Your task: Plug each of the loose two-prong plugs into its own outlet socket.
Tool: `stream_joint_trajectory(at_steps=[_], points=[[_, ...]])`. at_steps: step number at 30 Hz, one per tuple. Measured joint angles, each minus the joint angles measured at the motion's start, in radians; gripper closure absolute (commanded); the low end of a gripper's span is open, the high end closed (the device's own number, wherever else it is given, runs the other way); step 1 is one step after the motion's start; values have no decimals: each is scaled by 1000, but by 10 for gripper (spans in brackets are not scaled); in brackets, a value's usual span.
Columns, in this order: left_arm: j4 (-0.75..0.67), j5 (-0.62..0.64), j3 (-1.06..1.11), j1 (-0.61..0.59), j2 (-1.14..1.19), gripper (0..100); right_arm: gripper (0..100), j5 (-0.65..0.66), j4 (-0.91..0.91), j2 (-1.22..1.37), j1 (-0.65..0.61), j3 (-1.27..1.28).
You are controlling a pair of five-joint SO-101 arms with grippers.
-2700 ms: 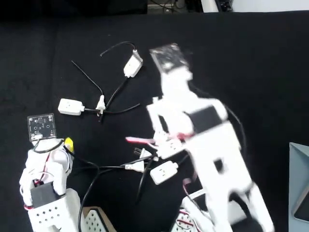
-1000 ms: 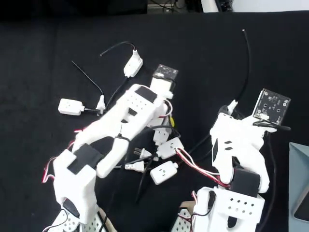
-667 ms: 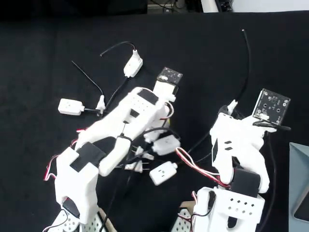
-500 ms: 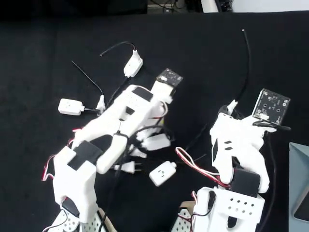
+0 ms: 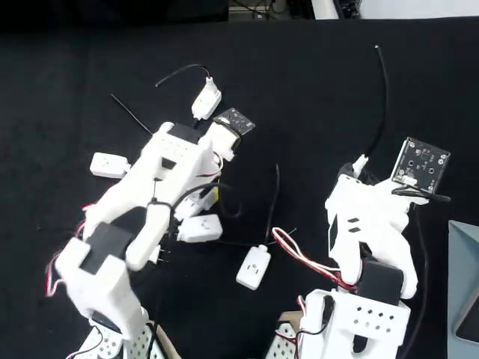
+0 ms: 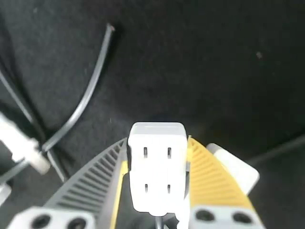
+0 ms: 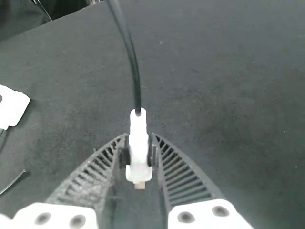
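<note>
L tool (image 6: 157, 141) pinches white outlet socket (image 6: 157, 183) just over black table (image 6: 219, 57). R tool (image 7: 139, 138) pinches two-prong plug (image 7: 138, 121) w/ black cable (image 7: 126, 52). Another socket (image 5: 254, 267) lies loose on table btw. both arms

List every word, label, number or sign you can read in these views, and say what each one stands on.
No text can be read.
The outlet socket held in the left gripper shows only slots, no print.
The plug held in the right gripper is plain white.
The circuit board on an arm has marks that are too small to read.
</note>
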Motion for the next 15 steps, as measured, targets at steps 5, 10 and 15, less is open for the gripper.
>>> stream_joint_trajectory(at_steps=[5, 10, 15], points=[[11, 74, 61, -25, -158, 786, 985, 0, 0, 0, 0, 0], [11, 94, 123, -69, -295, 787, 985, 0, 0, 0, 0, 0], [11, 94, 218, -175, -434, 788, 985, 12, 0, 0, -84, 0]])
